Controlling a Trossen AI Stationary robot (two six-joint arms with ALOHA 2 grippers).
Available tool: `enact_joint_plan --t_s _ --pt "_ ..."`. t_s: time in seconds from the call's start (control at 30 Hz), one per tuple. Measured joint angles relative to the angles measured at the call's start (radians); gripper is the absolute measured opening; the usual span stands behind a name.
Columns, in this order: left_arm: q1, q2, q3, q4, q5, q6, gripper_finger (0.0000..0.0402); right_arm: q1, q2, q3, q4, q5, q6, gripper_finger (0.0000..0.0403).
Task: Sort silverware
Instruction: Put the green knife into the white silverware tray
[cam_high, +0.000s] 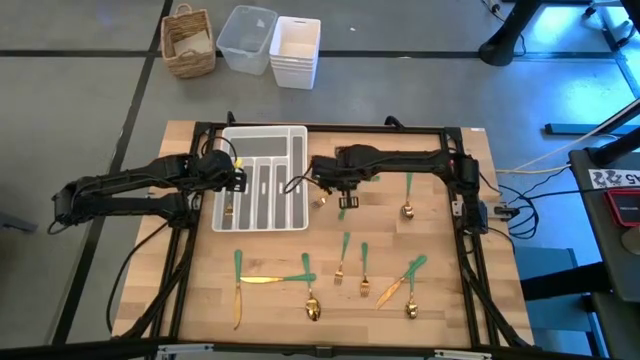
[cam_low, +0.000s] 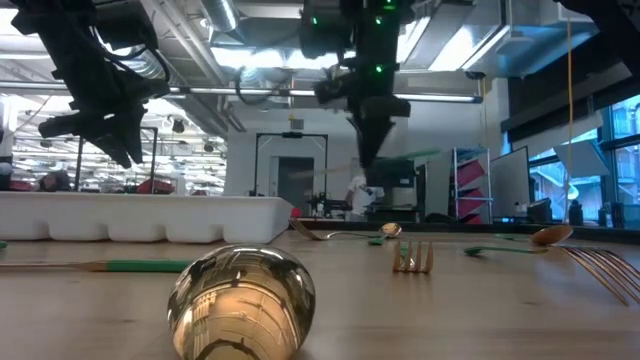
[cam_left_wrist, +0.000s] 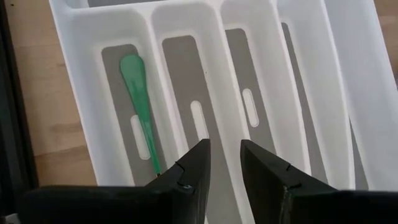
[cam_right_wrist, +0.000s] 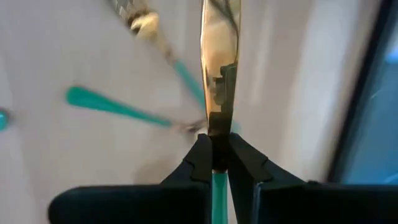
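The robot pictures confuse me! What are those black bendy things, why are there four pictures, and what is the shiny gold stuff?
The black bendy things are two robot arms, each ending in a gripper that pinches. One picture looks down from above, one looks across the table, and two come from tiny cameras on the wrists. The left gripper hovers open over a white tray with one green-handled piece already in a slot. The right gripper pinches a gold knife by its green handle, beside the tray. More gold forks and spoons lie scattered on the wooden table, waiting to be sorted.
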Motion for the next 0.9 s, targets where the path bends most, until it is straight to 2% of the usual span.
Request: enact_joint_plan --t_s 0.13,0.23,0.33,0.4,0.5,0.7,0.9 --pt "0.0 0.0 0.0 0.008 0.0 -0.045 0.0082 0.0 -0.001 0.056 0.109 0.016 -0.266 0.0024" --pt "0.0 0.0 0.0 0.008 0.0 -0.063 0.0082 0.0 -0.002 0.071 0.259 0.011 -0.566 0.0024" --pt "0.0 0.0 0.0 0.007 0.0 -0.091 0.0082 0.0 -0.002 0.071 0.362 -0.088 -0.891 0.0024" --pt "0.0 0.0 0.0 0.007 0.0 -0.1 0.0082 0.0 0.004 0.071 0.423 -0.183 -1.037 0.0024" --pt "0.0 -0.001 0.0 0.006 0.0 -0.098 0.0082 0.0 0.024 0.071 0.502 -0.295 -1.127 0.0026" --pt "0.0 -0.007 -0.001 0.003 0.0 -0.117 0.0082 0.001 0.098 0.071 0.654 -0.469 -1.183 0.0028" --pt "0.0 -0.028 -0.001 -0.003 -0.002 -0.125 0.0082 0.0 0.183 0.071 0.694 -0.482 -1.267 0.0029"
